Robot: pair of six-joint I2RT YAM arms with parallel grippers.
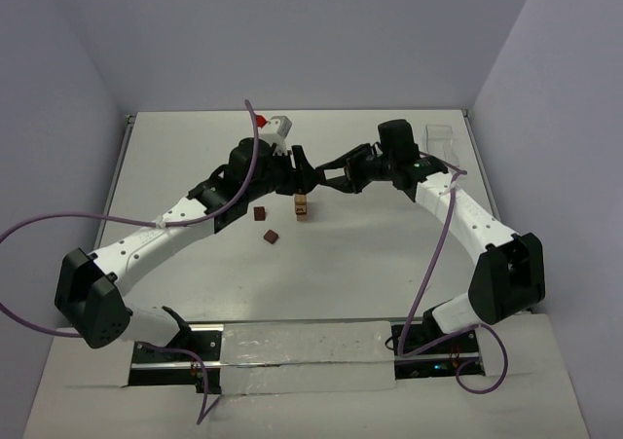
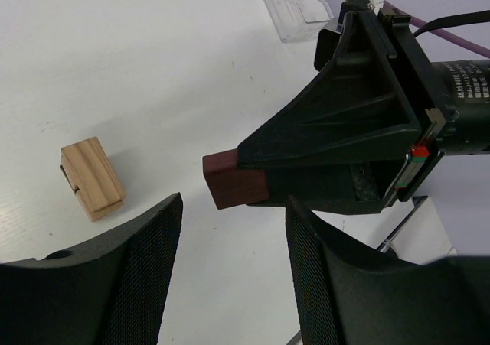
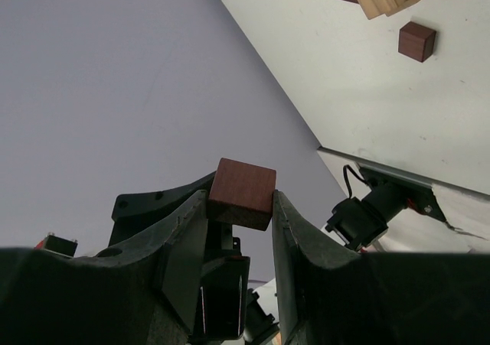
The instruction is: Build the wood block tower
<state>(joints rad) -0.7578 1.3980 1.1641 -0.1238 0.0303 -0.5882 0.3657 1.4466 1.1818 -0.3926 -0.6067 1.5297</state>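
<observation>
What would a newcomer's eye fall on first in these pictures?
Over the middle of the table, the right arm's fingers pinch a dark brown block in the air. The left arm's fingers stand open and empty beside it. Near them stands the short tower, with two loose brown blocks to its left.

Brown cube (image 3: 243,193) in right hand (image 3: 239,200), short tan tower (image 1: 302,205) nearby

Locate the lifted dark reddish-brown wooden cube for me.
Top view, mid-table: the cube is clamped in the right gripper, facing the left gripper, near the tower.
</observation>
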